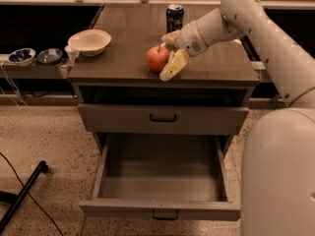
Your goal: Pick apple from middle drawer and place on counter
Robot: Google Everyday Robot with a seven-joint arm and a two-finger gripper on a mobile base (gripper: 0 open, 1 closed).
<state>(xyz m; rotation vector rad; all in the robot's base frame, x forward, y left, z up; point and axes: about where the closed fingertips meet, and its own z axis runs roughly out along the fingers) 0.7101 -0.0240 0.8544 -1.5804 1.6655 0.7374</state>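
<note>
The red apple [157, 59] sits upright on the grey-brown counter [123, 58], near its front edge. My gripper [164, 56] is just to the apple's right, reaching in from the right. Its cream fingers [173, 65] are spread, one in front of the apple and one behind it, and they do not grip it. The middle drawer [162, 181] is pulled wide open below, and its grey inside holds nothing. Its dark handle [165, 214] shows on the front.
A white bowl [89, 42] stands at the counter's left. A blue can [174, 17] stands at the back, just behind the gripper. A shut drawer front [162, 118] is above the open one. Two small bowls [34, 56] sit on the left shelf. A black leg [22, 195] lies on the floor at the left.
</note>
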